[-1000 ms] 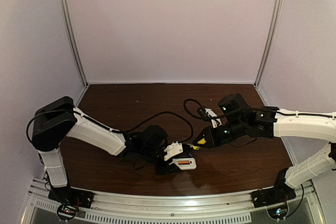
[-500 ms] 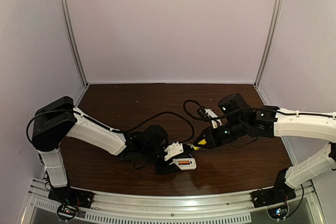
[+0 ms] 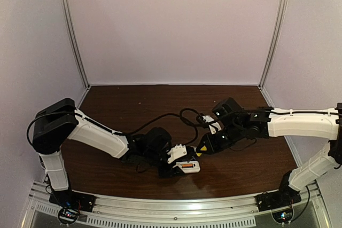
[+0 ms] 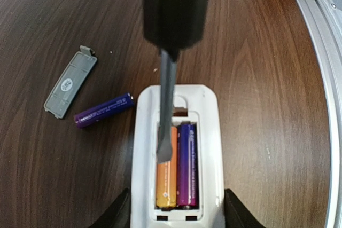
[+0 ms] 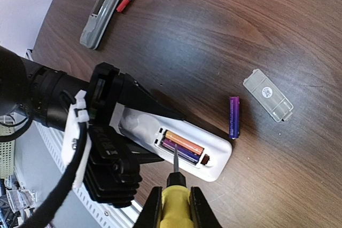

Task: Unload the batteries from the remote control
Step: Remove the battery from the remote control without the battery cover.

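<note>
- Purple battery [image 4: 103, 109] and red battery [image 5: 126, 0] already lie out.
- Orange battery [image 4: 166, 172] and second purple battery [image 4: 187, 166] sit in the remote [image 4: 211, 148], clamped by the left gripper [image 4: 177, 214].
- Right gripper [image 5: 175, 209] clenches the screwdriver [image 4: 166, 105].

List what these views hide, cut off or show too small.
Left wrist: near end of the white remote, cut off by the bottom edge.
Right wrist: butt of the screwdriver, cut off likewise.
Top: loaded purple battery, too small.
Both wrists: print on the grey cover, too small.
</note>
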Controlling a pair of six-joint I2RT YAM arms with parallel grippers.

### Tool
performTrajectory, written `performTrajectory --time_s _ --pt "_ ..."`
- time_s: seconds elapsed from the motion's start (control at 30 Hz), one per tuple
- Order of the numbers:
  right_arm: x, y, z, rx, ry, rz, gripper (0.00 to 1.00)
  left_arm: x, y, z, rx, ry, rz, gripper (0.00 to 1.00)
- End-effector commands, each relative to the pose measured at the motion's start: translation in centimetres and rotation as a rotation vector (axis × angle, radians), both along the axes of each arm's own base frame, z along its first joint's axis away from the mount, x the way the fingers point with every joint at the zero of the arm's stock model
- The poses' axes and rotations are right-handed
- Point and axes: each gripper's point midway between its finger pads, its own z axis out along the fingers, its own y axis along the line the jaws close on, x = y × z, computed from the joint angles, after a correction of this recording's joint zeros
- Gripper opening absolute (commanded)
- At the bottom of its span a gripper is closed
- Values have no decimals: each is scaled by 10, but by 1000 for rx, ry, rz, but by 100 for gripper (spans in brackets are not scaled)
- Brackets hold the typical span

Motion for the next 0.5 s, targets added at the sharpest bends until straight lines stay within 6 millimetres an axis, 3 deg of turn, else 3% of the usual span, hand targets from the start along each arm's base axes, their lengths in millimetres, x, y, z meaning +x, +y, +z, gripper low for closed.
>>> performTrajectory --time_s 0.0,0.47 --pt "7 -6 -5 -76 -29 -10 0 -10 18 -29 113 68 18 0" --pt "9 -11 -16 -151 -32 10 0 -8 16 -31 117 65 20 0"
